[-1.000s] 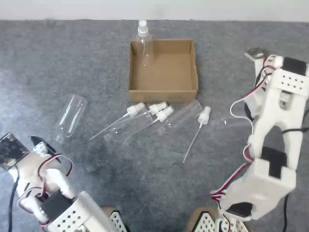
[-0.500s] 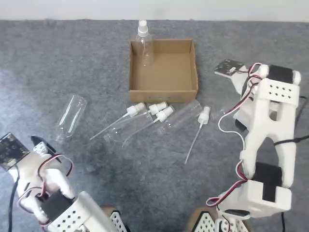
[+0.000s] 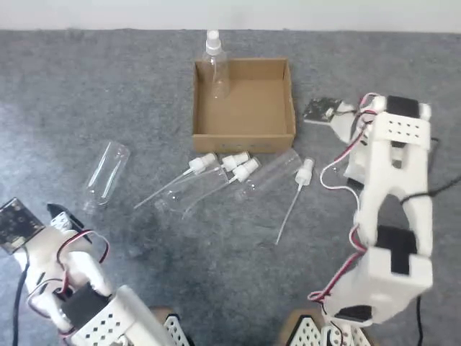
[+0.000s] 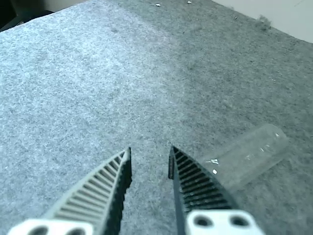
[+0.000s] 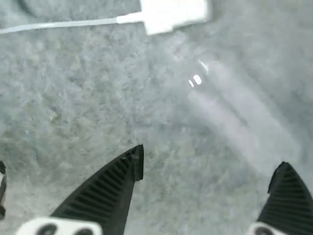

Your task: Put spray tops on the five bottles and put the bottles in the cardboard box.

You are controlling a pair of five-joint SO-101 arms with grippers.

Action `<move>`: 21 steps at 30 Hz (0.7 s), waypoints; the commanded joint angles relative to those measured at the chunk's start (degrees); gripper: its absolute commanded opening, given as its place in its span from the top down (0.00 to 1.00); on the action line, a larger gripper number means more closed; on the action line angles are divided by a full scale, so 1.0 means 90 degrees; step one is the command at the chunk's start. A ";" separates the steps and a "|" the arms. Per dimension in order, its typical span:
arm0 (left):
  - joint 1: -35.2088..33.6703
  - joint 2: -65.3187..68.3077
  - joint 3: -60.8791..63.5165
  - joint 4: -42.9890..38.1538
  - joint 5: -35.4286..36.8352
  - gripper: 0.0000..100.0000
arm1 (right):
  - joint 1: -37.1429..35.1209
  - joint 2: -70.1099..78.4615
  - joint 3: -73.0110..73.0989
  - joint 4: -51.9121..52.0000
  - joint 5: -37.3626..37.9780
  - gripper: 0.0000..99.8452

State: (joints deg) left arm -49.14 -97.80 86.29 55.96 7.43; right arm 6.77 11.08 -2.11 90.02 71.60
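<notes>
The cardboard box [image 3: 243,133] sits at the back centre. A bottle with a spray top [image 3: 215,68] stands at the box's back left corner. In front of the box lie two clear bottles [image 3: 268,174] and three loose spray tops [image 3: 305,173] with long tubes. Another clear bottle [image 3: 106,173] lies to the left, and it appears as the bottle [image 4: 249,154] just ahead of my partly shut left gripper [image 4: 149,164]. My right gripper [image 5: 210,164] hangs wide open over a lying clear bottle [image 5: 234,112], a spray top [image 5: 173,14] just beyond it.
Grey carpet covers the table. The right arm [image 3: 392,180] stands tall to the right of the box. The left arm [image 3: 72,270] is low at the front left corner. Bare carpet lies between the arms at the front.
The right arm has swung left and lowered toward the bottles near the box's front right corner. The left arm and the objects have not moved.
</notes>
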 commanded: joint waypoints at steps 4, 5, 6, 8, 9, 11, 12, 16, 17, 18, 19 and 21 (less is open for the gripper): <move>0.0029 -0.0127 -0.0103 -0.0293 0.0049 0.88 | -0.0151 0.0718 -0.0586 -0.0737 0.0215 0.61; 0.0029 -0.0127 -0.0103 -0.0293 0.0049 0.88 | -0.0181 0.0855 -0.0674 -0.0816 0.0215 0.61; 0.0029 -0.0127 -0.0103 -0.0293 0.0049 0.88 | -0.0200 0.0991 -0.0772 -0.0864 0.0215 0.61; 0.0029 -0.0127 -0.0103 -0.0293 0.0049 0.88 | -0.0210 0.1255 -0.0918 -0.0933 0.0215 0.61; 0.0029 -0.0127 -0.0103 -0.0293 0.0049 0.88 | -0.0220 0.1372 -0.0977 -0.0952 0.0215 0.61; 0.0039 -0.0127 -0.0103 -0.0293 0.0039 0.88 | -0.0239 0.1607 -0.1094 -0.1050 0.0215 0.62; 0.0039 -0.0127 -0.0103 -0.0293 0.0039 0.88 | -0.0239 0.1724 -0.1153 -0.1099 0.0215 0.62; 0.0039 -0.0127 -0.0103 -0.0293 -0.0068 0.88 | -0.0239 0.2183 -0.1455 -0.1128 0.0215 0.62; 0.0039 -0.0127 -0.0103 -0.0293 -0.0137 0.88 | -0.0239 0.2300 -0.1534 -0.1128 0.0215 0.62; 0.0039 -0.0127 -0.0103 -0.0293 -0.0156 0.88 | -0.0239 0.2408 -0.1621 -0.1128 0.0205 0.62; 0.0039 -0.0127 -0.0103 -0.0293 -0.0156 0.88 | -0.0239 0.2515 -0.1700 -0.1128 0.0195 0.62; 0.0039 -0.0127 -0.0103 -0.0293 -0.0156 0.88 | -0.0220 0.2672 -0.1768 -0.1128 0.0195 0.62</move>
State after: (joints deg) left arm -48.97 -97.80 86.29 55.96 7.43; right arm 5.36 35.52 -13.80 80.70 72.31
